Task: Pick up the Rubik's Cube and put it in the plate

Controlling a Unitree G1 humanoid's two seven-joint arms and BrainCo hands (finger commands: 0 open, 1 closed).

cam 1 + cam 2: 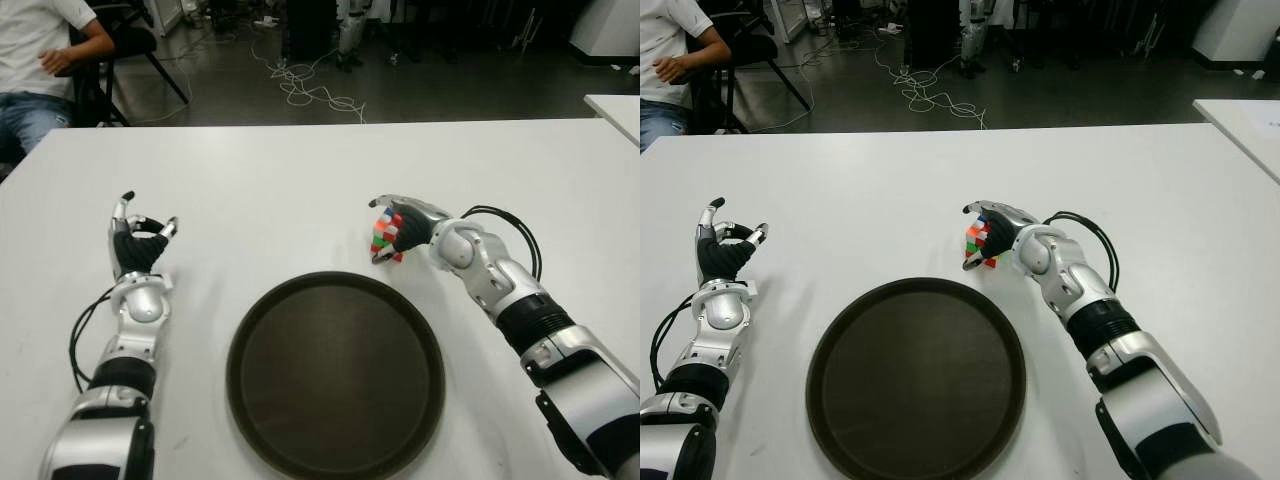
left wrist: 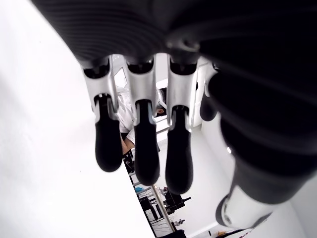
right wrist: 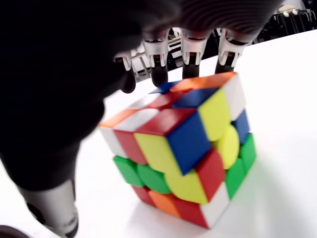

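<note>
Right hand wrapped over the cube, fingers on its far top edge, thumb on the near side; cube's base on the table, just beyond the plate's right rim. Left hand left of the plate, fingers relaxed, holding nothing

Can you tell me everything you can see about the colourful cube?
The Rubik's Cube is scrambled: red, blue, yellow, green, orange and white glossy squares mixed on every face, its top layer twisted slightly askew. It sits on the white table, just beyond the dark round plate, towards its right. The right hand cups it, fingers reaching over the top.
</note>
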